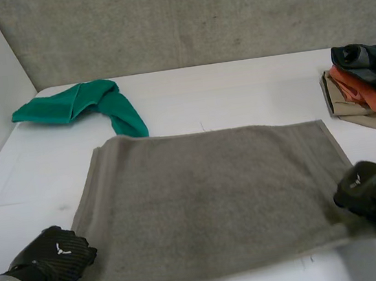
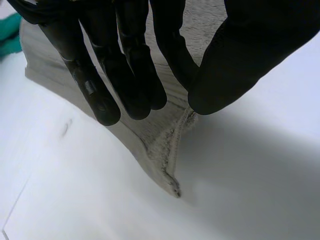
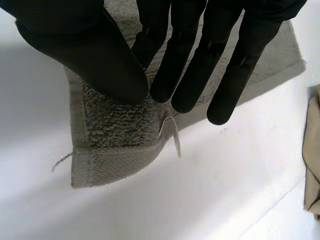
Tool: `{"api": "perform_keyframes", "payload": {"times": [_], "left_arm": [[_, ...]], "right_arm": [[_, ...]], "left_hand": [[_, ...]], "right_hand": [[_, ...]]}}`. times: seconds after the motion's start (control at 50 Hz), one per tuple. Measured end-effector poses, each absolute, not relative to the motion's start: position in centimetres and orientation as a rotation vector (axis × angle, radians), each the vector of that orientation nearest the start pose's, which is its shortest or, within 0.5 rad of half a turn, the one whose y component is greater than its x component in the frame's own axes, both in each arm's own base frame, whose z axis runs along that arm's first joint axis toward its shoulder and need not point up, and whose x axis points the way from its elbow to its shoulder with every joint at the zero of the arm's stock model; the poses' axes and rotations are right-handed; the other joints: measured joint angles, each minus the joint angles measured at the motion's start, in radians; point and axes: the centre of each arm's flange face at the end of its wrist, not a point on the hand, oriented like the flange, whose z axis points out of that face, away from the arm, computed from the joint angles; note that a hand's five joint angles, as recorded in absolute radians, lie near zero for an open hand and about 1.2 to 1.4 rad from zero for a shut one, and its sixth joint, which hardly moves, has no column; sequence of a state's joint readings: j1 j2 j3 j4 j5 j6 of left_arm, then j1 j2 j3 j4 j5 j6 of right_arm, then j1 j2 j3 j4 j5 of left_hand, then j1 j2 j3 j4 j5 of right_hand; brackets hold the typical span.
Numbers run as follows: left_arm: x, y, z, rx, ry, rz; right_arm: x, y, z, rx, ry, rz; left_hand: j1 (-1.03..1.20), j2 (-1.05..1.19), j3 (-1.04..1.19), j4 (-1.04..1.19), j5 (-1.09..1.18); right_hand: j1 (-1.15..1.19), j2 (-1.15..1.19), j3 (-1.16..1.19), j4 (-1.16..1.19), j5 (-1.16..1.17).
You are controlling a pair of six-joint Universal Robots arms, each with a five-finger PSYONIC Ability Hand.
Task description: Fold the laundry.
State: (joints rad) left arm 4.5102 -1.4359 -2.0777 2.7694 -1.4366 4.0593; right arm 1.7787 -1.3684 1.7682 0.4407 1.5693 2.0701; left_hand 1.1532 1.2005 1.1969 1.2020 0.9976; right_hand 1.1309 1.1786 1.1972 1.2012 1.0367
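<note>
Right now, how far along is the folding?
Done: a pile sits at the far right. In hand: the towel lies flat, unfolded; left hand pinches one near corner, right hand at the other. Left: the towel's folds and the green cloth.

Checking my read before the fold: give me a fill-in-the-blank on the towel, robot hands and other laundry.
The left robot hand and right robot hand each sit at a near ____ of the grey towel.
The crumpled cloth beyond the towel's far edge is ____ in colour.
The clothes pile sits on the white table's far-____ side.
Missing words: corner; green; right.
</note>
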Motion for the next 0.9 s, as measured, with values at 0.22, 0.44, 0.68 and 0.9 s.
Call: {"api": "perform_keyframes", "payload": {"times": [0.22,0.44,0.68,0.9], "left_arm": [[-20.0,-22.3,18.6,1.445,2.066,-1.516],[-23.9,-31.2,17.1,1.325,1.803,-1.841],[-27.2,-36.9,14.2,1.221,1.687,-1.972],[-28.2,-37.9,15.1,1.159,1.592,-2.074]], "right_arm": [[18.2,-25.8,17.2,-1.842,2.644,-1.346],[20.3,-34.1,16.4,-1.679,2.598,-1.791],[22.9,-39.7,13.6,-1.642,2.512,-2.034],[22.5,-39.3,17.3,-1.426,2.491,-2.169]], "left_hand": [[0.000,0.000,0.000,0.000,0.000],[0.000,0.000,0.000,0.000,0.000],[0.000,0.000,0.000,0.000,0.000],[0.000,0.000,0.000,0.000,0.000]], "right_hand": [[0.000,0.000,0.000,0.000,0.000],[0.000,0.000,0.000,0.000,0.001],[-0.515,-0.567,-0.564,-0.565,-0.582],[-0.832,-0.888,-0.913,-0.911,-0.952]]}}
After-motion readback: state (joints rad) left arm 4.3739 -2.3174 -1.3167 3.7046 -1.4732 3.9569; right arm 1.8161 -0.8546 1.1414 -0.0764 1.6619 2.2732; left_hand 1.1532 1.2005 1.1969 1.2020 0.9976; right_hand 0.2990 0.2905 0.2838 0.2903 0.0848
